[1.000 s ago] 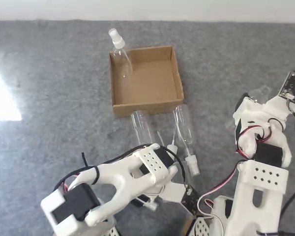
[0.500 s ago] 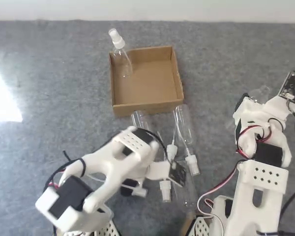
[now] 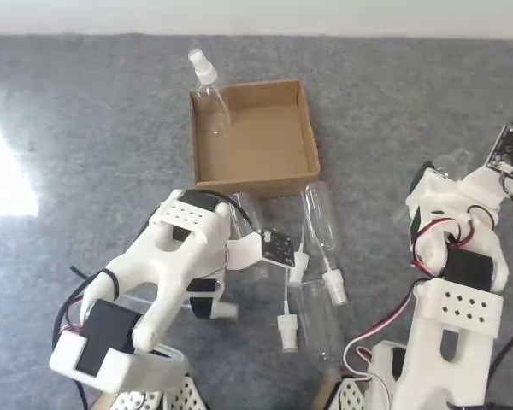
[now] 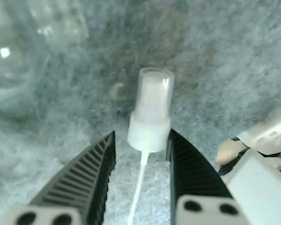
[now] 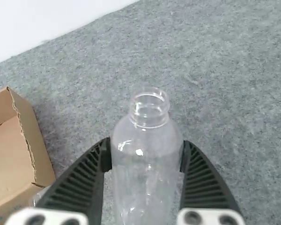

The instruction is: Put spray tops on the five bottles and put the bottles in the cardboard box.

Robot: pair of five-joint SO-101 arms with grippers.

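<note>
The spray top [image 4: 150,108] lies on the grey table [image 4: 234,56] right between the jaws of your left gripper [image 4: 140,137]. Its white collar is at the level of the jaw tips, its clear cap sticks out beyond them, and its thin dip tube [image 4: 139,183] runs back between the jaws toward the wrist. The jaws are a little apart. One jaw is at the collar and the other has a small gap to it, so the top is framed but not squeezed. Beyond the tips and to one side there is a blurred clear bottle [image 4: 18,56].

Your right gripper [image 5: 145,147] has its jaws closed against both sides of an open-necked bottle [image 5: 147,140]. The body fills the space between the jaws, and the bare neck, which has no top on it, stands past the tips. Outside one jaw you can see a corner of the cardboard box [image 5: 18,140].

In the high view, the box holds one capped bottle [image 3: 212,107], which stands in the far corner with its spray head above the rim. On the table just in front of the box's near wall lie three more bottles:
- the first lying bottle [image 3: 321,218], with a white spray top at its neck end;
- the second lying bottle [image 3: 248,224], partly under the left arm;
- the third lying bottle [image 3: 318,323], closer to the arm bases.

A loose spray top [image 3: 286,329] lies just beside the third one.
</note>
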